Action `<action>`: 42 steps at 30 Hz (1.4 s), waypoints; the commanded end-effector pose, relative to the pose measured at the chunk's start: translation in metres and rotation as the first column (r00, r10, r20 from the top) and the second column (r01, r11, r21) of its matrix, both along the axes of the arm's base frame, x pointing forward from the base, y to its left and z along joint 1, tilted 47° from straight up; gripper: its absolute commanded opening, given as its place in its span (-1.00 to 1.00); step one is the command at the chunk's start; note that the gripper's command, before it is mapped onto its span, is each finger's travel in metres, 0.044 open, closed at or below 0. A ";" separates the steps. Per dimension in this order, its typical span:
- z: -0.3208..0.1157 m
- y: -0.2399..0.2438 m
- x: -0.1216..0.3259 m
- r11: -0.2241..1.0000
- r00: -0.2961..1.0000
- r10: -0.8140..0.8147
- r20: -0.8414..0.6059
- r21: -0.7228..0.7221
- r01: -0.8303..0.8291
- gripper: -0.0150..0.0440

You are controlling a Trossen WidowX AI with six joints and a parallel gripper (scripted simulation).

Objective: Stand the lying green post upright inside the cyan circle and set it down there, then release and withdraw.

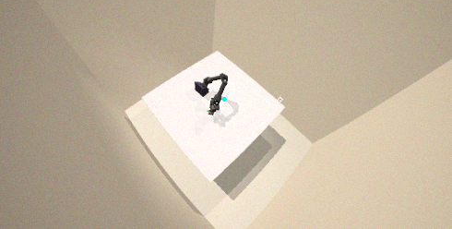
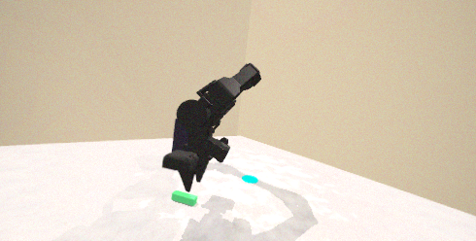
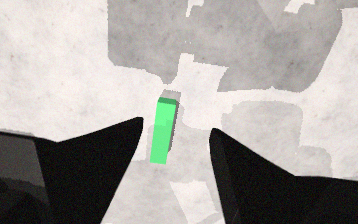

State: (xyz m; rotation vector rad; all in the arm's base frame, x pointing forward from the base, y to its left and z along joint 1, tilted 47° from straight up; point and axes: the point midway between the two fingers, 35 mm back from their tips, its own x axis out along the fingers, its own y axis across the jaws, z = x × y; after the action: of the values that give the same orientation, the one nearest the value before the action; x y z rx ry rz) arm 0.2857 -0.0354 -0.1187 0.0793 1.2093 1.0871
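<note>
In the wrist view, spread apart at 9 and 3 o'clock with nothing pinched: the black fingers (image 1: 211, 113) (image 2: 187, 179). Just in from the 9 o'clock tip, seen through the gap: the green post (image 1: 208, 111) (image 2: 184, 198) (image 3: 162, 132), lying flat on the tabletop (image 1: 244, 76) (image 2: 340, 201) (image 3: 26, 90) and well off the gap's middle, towards 9 o'clock. Long axis running nearly from 6 to 12 o'clock, with the upper end leaning slightly towards 1; roughly square, then, to the closing line of the fingers.

In the exterior view, below the tips and towards 7 o'clock: the same post, apparently untouched. Farther right, between 2 and 3 o'clock from it: the cyan circle (image 1: 224, 99) (image 2: 250, 179), flat and bare. From overhead, roughly at 2 o'clock from the post.

Only one arm to consider, already near the post. Probably next: a small shift towards 9 o'clock in the wrist view, then a descent astride the long sides. Without that centring, likely to nudge the post sideways on closing. Left to do after a grip: lifting, tipping upright, carrying to the circle, setting down, releasing and withdrawing.
</note>
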 end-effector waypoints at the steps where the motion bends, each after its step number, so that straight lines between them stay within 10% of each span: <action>1: -0.025 0.031 -0.014 1.000 1.000 -0.003 -0.022 0.019 0.003 0.30; 12: -0.025 0.031 -0.014 1.000 1.000 -0.003 -0.022 0.019 0.003 -0.42; 42: 0.024 -0.025 -0.003 1.000 1.000 -0.005 -0.022 0.010 0.005 -0.42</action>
State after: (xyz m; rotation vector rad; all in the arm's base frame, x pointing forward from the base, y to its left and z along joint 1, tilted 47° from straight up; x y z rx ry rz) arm 0.2779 -0.0491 -0.1034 0.1197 1.2299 1.0977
